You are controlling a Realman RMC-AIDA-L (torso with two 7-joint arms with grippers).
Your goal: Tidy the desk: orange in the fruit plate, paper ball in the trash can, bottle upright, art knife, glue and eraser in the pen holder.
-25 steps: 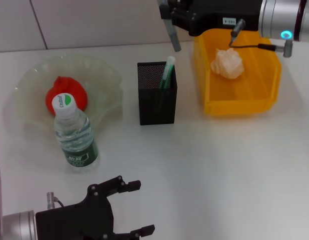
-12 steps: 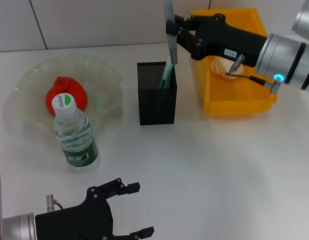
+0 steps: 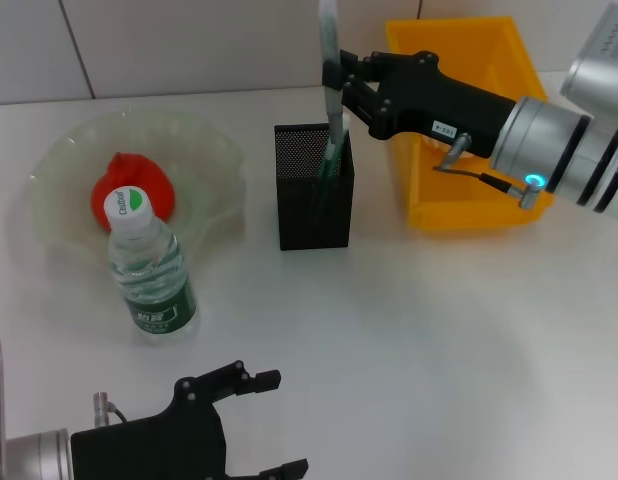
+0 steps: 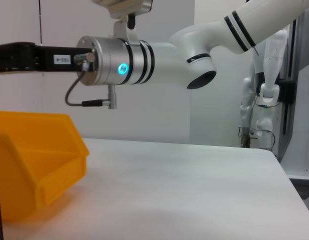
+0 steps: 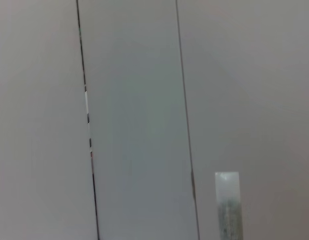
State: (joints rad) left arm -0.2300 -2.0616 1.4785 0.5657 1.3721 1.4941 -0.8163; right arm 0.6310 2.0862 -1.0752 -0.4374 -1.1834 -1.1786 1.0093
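My right gripper (image 3: pixel 341 82) is shut on a long grey translucent stick (image 3: pixel 330 60), held upright with its lower end at the mouth of the black mesh pen holder (image 3: pixel 314 195). The stick's tip shows in the right wrist view (image 5: pixel 227 202). A green-and-white item (image 3: pixel 332 155) stands in the holder. The orange (image 3: pixel 124 185) lies in the pale-green fruit plate (image 3: pixel 204 150). The bottle (image 3: pixel 149 268) stands upright in front of the plate. My left gripper (image 3: pixel 257 422) is open and empty at the desk's near edge. The paper ball and eraser are not visible.
The yellow trash can (image 3: pixel 469 175) stands at the back right, partly covered by my right arm (image 3: pixel 549 140); it also shows in the left wrist view (image 4: pixel 37 160). The white desk (image 3: pixel 439 340) stretches to the front and right.
My right arm moved down a little toward the pen holder, carrying the grey stick. The arm now covers the paper ball. The left arm barely moved.
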